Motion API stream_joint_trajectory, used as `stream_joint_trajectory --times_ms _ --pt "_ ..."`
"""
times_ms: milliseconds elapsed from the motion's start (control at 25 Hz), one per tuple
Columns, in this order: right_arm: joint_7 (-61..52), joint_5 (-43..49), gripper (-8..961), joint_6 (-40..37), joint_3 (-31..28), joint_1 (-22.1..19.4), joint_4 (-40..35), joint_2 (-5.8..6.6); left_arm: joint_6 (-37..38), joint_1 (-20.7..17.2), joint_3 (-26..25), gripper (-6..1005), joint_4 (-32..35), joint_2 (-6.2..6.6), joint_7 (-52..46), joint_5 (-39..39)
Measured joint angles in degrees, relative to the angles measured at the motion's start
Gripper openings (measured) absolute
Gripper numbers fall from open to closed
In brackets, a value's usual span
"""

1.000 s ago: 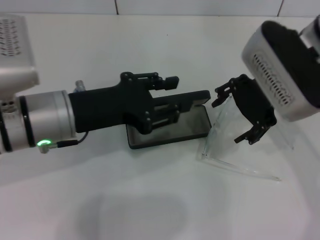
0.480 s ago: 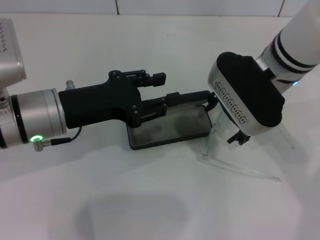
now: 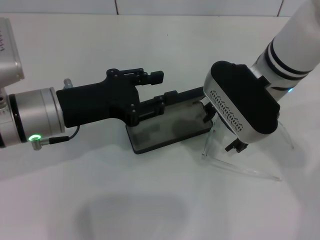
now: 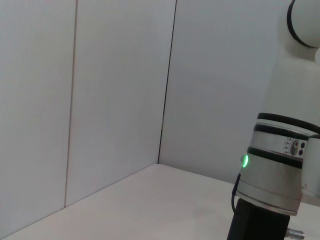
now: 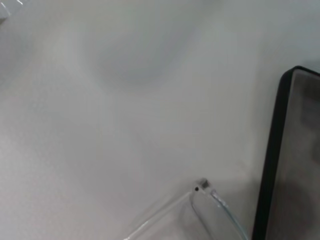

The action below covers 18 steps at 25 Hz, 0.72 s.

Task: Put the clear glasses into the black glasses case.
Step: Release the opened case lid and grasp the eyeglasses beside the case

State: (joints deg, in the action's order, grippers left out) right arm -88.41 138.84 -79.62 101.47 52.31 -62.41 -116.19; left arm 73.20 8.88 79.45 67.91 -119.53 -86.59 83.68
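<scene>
Lying open near the middle of the white tabletop (image 3: 165, 200), the black glasses case (image 3: 170, 131) showed its grey lining to the head camera, its lid raised along the far side. The left gripper (image 3: 165, 97) reached in from the tabletop's left edge, level and well above the surface, its fingers at the case's far long edge around the raised lid; how tightly they pressed on it could not be told. Just beside the case, toward the right edge, stood the clear glasses (image 3: 240, 165), their lens raised and one thin arm stretched along the surface toward the near right. The right gripper (image 3: 222, 131) hung over them, mostly hidden under its own wrist housing, with only dark finger parts showing at the lens; they were spread, not closed on the lens. The right wrist camera looked down on a hinge corner of the glasses (image 5: 202, 186) close to the case's rim (image 5: 272, 150).
</scene>
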Motion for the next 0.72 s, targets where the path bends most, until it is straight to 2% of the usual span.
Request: stream_joint_trajectory --times_ms 520,720 --pt "-1.97 0.74 732 -2.81 -0.39 -0.41 0.00 0.00 0.01 -0.37 0.00 529 -0.14 0.19 0.02 0.04" --pt "-4.01 2.29 503 -2.81 0.66 -0.57 0.01 0.00 0.20 -0.57 0.01 532 -0.15 0.18 0.02 0.11"
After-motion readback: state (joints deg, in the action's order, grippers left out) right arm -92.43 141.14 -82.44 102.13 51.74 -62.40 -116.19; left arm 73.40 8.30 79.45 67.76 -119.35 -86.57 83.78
